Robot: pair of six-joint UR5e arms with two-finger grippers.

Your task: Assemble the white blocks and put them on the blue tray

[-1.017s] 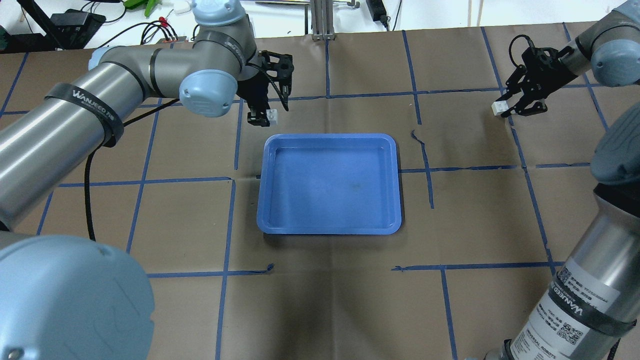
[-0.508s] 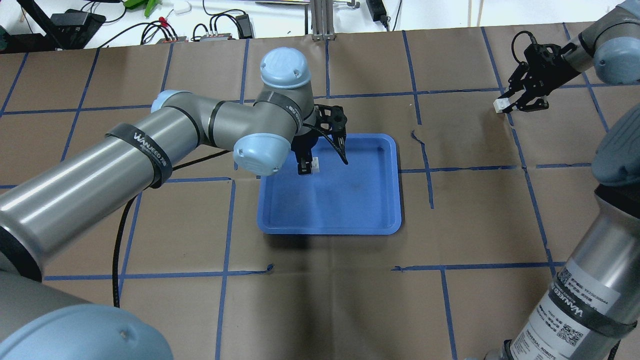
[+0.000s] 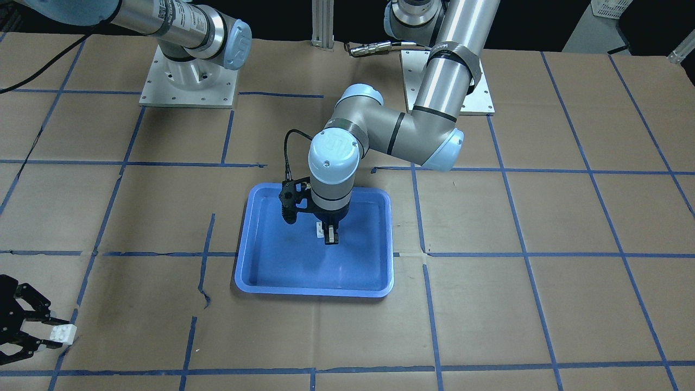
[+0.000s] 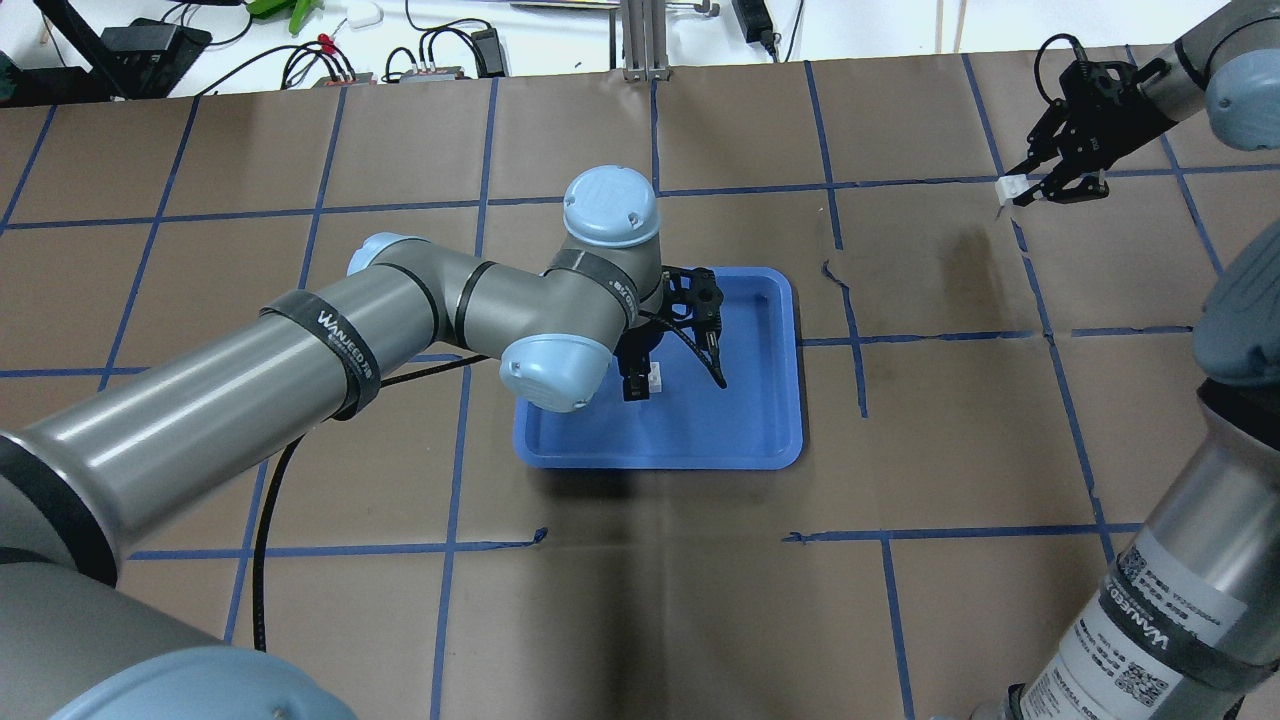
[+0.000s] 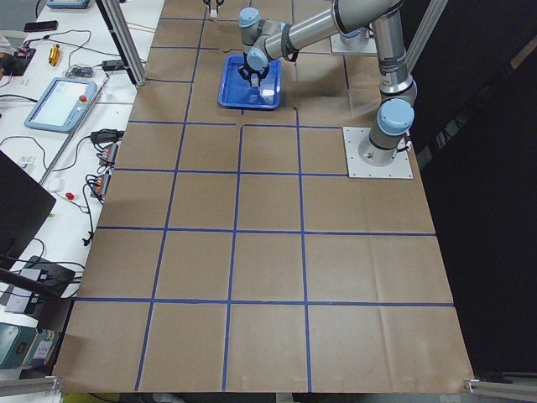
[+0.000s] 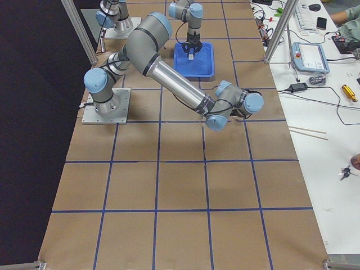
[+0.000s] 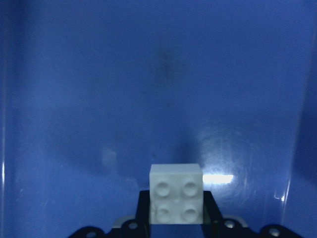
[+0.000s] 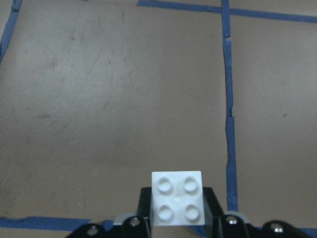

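Observation:
The blue tray (image 4: 760, 420) lies at the table's middle and also shows in the front view (image 3: 293, 271). My left gripper (image 4: 648, 383) is shut on a white block (image 4: 656, 378) and holds it over the tray's inside, left of its middle. The left wrist view shows this block (image 7: 176, 194) studs up against the blue tray floor (image 7: 148, 74). My right gripper (image 4: 1020, 190) is shut on the other white block (image 4: 1012, 187), far right and beyond the tray, above the brown paper. This block also shows in the right wrist view (image 8: 177, 197) and the front view (image 3: 62, 333).
Blue tape lines (image 4: 850, 330) cross the brown paper table cover. Cables and electronics (image 4: 430, 60) and a metal post (image 4: 640, 40) stand along the far edge. A teach pendant (image 6: 309, 56) lies on the side bench.
My left arm swung from beyond the tray's far left corner to over the tray's inside, carrying its block. My right gripper moved a little farther away with its block.

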